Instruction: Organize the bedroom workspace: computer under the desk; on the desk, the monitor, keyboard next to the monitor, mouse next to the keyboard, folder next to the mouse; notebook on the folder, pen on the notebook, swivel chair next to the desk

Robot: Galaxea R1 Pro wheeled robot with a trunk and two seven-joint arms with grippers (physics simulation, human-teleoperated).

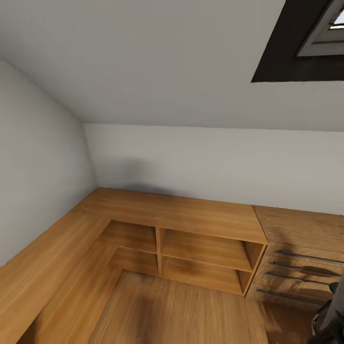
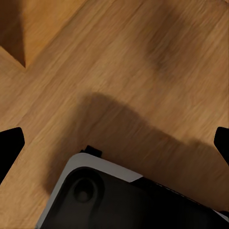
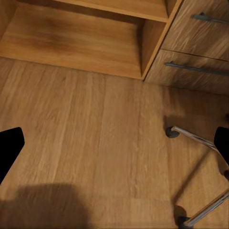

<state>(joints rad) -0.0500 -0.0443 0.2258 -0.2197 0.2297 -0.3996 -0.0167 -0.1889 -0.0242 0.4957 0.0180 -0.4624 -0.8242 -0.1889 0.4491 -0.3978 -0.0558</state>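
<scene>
Wood floor (image 3: pixel 95 152) under my two spread-open grippers (image 2: pixel 114 138) (image 3: pixel 114 138), perhaps swivel chair (image 3: pixel 200 143) legs beside the right jaws.

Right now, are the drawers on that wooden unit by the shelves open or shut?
Shut. In the head view the drawer fronts sit flush in one plane with the handles in line; the right wrist view shows the same flush drawers beside the open shelves.

White walls (image 1: pixel 205 162) meet a sloped ceiling (image 1: pixel 143 57) holding a dark-framed skylight (image 1: pixel 310 38). A low light-wood shelf unit (image 1: pixel 200 248) with 4 open compartments stands beside a drawer chest (image 1: pixel 301 258) with thin metal handles, on a wooden floor (image 1: pixel 191 310).
</scene>
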